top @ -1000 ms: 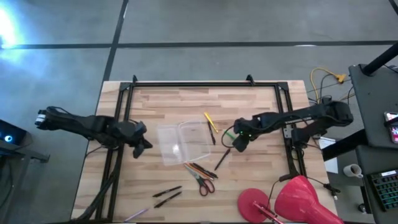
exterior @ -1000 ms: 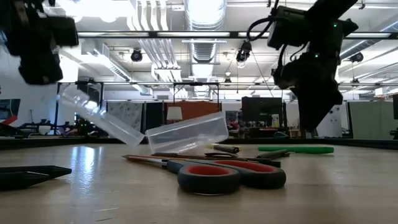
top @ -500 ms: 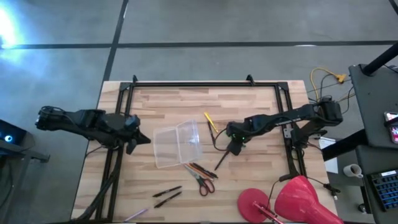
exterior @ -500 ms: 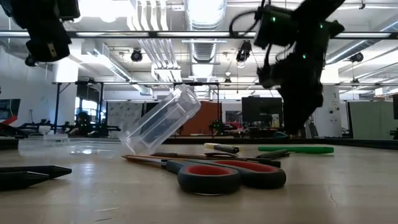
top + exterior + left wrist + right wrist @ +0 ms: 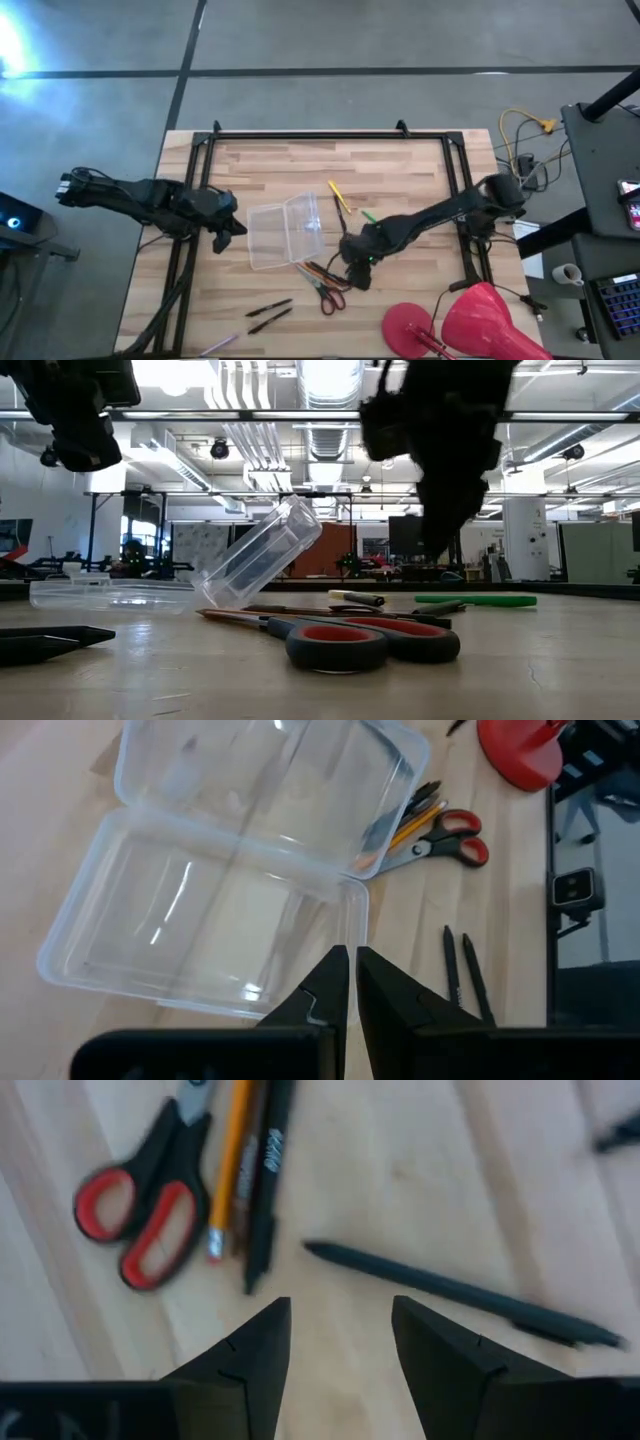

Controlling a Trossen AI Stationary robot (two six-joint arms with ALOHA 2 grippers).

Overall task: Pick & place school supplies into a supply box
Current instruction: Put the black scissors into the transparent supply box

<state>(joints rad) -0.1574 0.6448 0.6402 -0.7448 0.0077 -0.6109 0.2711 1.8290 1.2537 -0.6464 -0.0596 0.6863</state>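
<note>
The clear supply box (image 5: 285, 232) lies open at mid-table. One half lies flat (image 5: 110, 595) and the other stands tilted up (image 5: 262, 552). My left gripper (image 5: 225, 225) hangs shut above the table, just left of the box (image 5: 240, 880). Red-handled scissors (image 5: 325, 295), an orange pencil (image 5: 235, 1160) and a dark pen (image 5: 265, 1190) lie right of the box toward the near edge. My right gripper (image 5: 355, 275) hovers open above a black pen (image 5: 460, 1295) beside them, touching nothing. A yellow pencil (image 5: 338, 195) and a green pen (image 5: 368, 215) lie farther back.
Two black pens (image 5: 268, 312) lie near the front left; both show close in the low view. A big red round object (image 5: 460, 325) stands at the front right corner. A black frame (image 5: 330, 135) runs along the table's far and side edges.
My right gripper has swept from beside the green pen toward the near edge and the left, and now hangs over the black pen by the scissors. The box, whose one half stood raised, has settled: that half now lies flat and the other is tilted up. My left gripper has risen a little.
</note>
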